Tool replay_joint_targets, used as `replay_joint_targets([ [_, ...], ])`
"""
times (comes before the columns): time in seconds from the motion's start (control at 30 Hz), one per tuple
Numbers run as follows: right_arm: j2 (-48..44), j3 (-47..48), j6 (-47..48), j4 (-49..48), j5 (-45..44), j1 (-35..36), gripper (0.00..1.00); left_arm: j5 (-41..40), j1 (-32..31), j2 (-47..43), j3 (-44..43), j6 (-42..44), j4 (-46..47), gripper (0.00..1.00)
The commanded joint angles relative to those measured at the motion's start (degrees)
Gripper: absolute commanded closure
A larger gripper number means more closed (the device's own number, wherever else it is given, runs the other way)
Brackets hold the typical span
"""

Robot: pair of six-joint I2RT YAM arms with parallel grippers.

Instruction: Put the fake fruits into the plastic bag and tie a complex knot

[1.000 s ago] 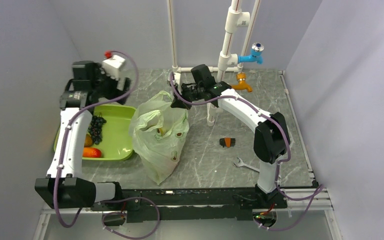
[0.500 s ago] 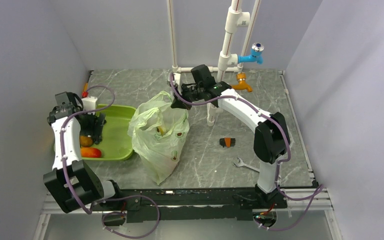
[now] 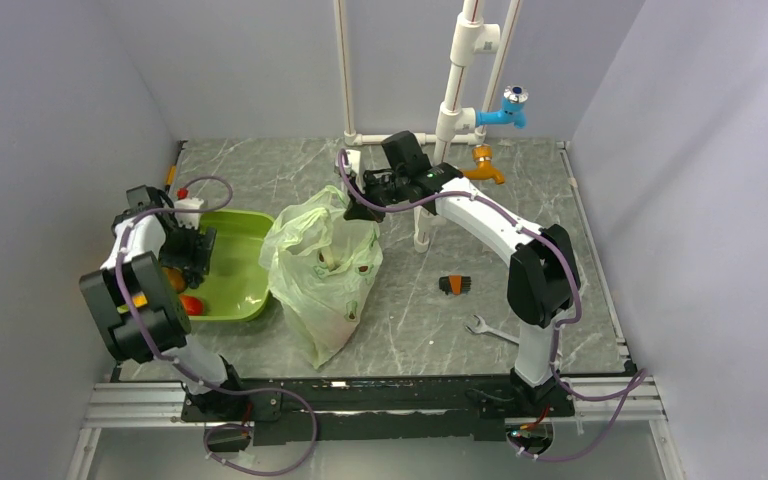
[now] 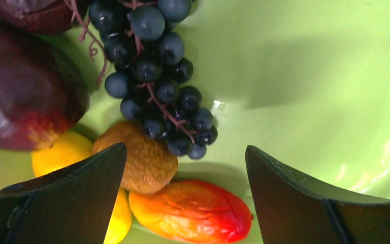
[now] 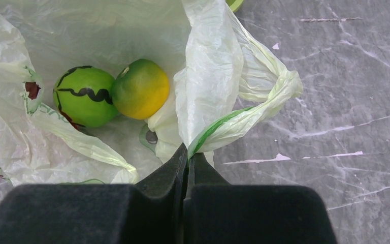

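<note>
The pale green plastic bag (image 3: pixel 322 272) stands at mid table with its mouth held up. My right gripper (image 3: pixel 360 207) is shut on one bag handle (image 5: pixel 244 114) at the bag's far rim. Inside the bag lie a green fruit with black stripes (image 5: pixel 84 95) and a green-yellow fruit (image 5: pixel 140 88). My left gripper (image 3: pixel 192 258) is open, low over the lime-green tray (image 3: pixel 238 262), its fingers either side of a dark grape bunch's lower end. Beside it lie a brown fuzzy fruit (image 4: pixel 144 162), an orange-red fruit, a maroon fruit (image 4: pixel 25 96) and a yellow fruit (image 4: pixel 61 152).
White pipes (image 3: pixel 458 95) with a blue tap (image 3: pixel 507 107) and an orange tap (image 3: pixel 483 162) stand at the back. A small orange-black brush (image 3: pixel 456 285) and a wrench (image 3: pixel 490 329) lie on the marble floor right of the bag. Grey walls close in both sides.
My left arm has swung back and down from high over the tray's far edge into the tray, folding toward the left wall. The right gripper has kept its hold on the bag handle.
</note>
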State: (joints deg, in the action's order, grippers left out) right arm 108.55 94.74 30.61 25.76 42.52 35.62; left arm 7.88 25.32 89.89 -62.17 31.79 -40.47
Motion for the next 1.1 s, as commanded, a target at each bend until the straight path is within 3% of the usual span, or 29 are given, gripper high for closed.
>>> replay_joint_targets([
  [0.0,-2.8,1.5,1.7,0.1,1.1,-0.2,1.0,2.7,0.1,4.9,-3.8,-0.6,3.4,0.08],
  [0.13,-2.7,1.5,1.9,0.0,1.1,-0.3,1.0,5.2,-0.4,8.7,-5.4,-0.1,2.0,0.13],
  [0.3,-2.4,1.6,1.7,-0.4,1.5,-0.3,1.0,7.2,-3.1,9.0,-3.5,1.6,0.9,0.3],
  [0.5,-2.0,2.1,1.7,-0.2,1.6,-0.3,1.0,8.8,-3.9,6.5,-1.7,1.3,0.9,0.73],
  [0.67,-1.7,2.6,1.4,-0.2,1.9,-0.2,1.0,21.3,-3.9,-1.8,-5.5,2.0,-5.6,0.97],
  [0.8,-1.8,2.6,0.7,-0.7,1.8,-0.3,1.0,35.4,-3.9,-10.9,-8.5,1.0,-7.8,1.0],
  [0.9,-1.9,2.6,0.0,-1.1,1.9,-0.2,1.0,44.9,-4.9,-18.5,-7.8,-1.4,-3.2,1.0],
  [1.07,-1.6,2.9,-1.6,-1.9,2.0,-0.2,1.0,50.3,-12.8,-26.6,-4.4,-7.1,7.1,1.0],
])
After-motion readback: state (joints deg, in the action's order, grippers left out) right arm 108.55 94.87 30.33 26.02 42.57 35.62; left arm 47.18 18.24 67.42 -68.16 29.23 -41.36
